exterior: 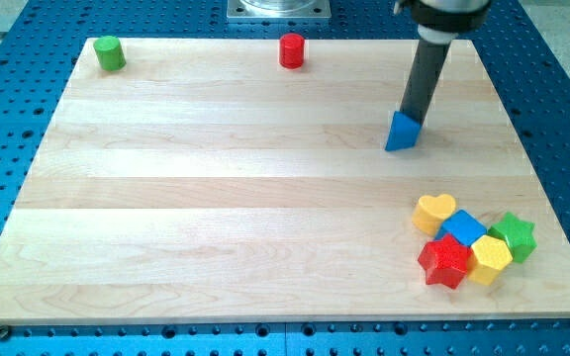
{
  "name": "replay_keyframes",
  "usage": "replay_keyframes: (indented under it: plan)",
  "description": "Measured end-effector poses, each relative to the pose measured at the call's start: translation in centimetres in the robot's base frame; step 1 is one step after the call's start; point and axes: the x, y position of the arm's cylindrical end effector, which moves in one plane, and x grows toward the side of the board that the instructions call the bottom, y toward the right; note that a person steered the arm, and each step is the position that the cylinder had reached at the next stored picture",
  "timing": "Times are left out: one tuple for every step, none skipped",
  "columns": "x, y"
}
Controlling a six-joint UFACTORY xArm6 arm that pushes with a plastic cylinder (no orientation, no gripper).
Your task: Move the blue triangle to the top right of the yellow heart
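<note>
Your bench (216,198): a pale wooden board on a blue perforated base. Landmark: the yellow heart (433,213), low at the view's right. Blue triangle (402,132): well above the heart, slightly to its left, standing apart from every other block. Your tip (414,118): touching the triangle's upper right edge, the dark rod rising from it toward the view's top. No hand is fitted, so you have no open or closed state to read. Blue cube (463,228): just right of and below the heart, touching it. Red star (445,261): directly below the heart. Yellow hexagon (491,259): below and right. Green star (514,236): farthest right of the cluster. Red cylinder (292,50): far up and left of the heart. Green cylinder (110,53): farther left again, at the board's top left corner.
</note>
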Motion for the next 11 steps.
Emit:
replay_keyframes:
  plan:
    - [2.6,0.2]
    - [5.2,0.1]
    - [0.3,0.6]
    - [-0.4,-0.6]
    - [0.9,-2.7]
    - [3.5,-1.9]
    - [3.8,-2.2]
    - [7.0,-5.5]
    - [9.2,-5.8]
    - [9.3,-3.8]
    - [9.6,-3.4]
